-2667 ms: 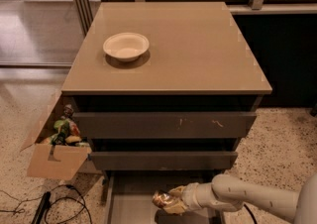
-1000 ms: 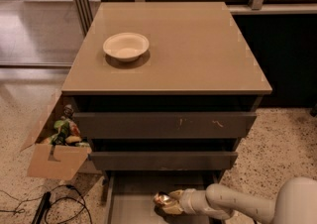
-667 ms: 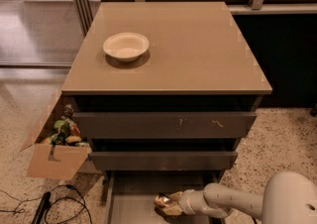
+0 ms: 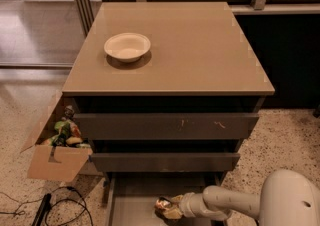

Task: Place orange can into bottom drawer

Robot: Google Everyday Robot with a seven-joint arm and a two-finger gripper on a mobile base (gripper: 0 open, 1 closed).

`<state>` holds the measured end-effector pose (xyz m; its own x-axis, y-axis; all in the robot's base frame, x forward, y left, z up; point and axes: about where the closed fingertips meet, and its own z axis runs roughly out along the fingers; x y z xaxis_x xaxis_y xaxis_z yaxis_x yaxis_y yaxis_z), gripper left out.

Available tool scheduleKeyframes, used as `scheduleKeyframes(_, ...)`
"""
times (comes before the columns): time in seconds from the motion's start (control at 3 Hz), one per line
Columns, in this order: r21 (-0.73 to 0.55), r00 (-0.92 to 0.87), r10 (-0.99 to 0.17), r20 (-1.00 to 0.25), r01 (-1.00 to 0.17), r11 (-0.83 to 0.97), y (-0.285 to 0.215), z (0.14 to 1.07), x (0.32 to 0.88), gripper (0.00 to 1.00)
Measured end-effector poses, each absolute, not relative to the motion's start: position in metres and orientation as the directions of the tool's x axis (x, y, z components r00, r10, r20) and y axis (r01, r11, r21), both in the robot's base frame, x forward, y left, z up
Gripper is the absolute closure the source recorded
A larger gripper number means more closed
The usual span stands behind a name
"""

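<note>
Tool (image 4: 172, 210), bottom drawer (image 4: 132, 195): orange can (image 4: 163, 203) gripped sideways.

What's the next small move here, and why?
Probably ease down a little and open the gripper. It is shut on the orange can, low over the tray of the open bottom drawer and between its side walls, so releasing there should leave the can inside.
</note>
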<state>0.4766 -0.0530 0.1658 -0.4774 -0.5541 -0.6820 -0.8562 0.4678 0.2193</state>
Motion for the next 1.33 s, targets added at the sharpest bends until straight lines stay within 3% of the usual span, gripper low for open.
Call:
scheduleKeyframes(0.33,0.219,-0.477,-0.554,-0.682,-0.856,0.468,-0.0530,0.1658,0.4765,0.81)
scheduleKeyframes(1.33,0.219,-0.477,-0.554,-0.682,-0.856,0.468,-0.0529,0.1658,0.4765,0.12)
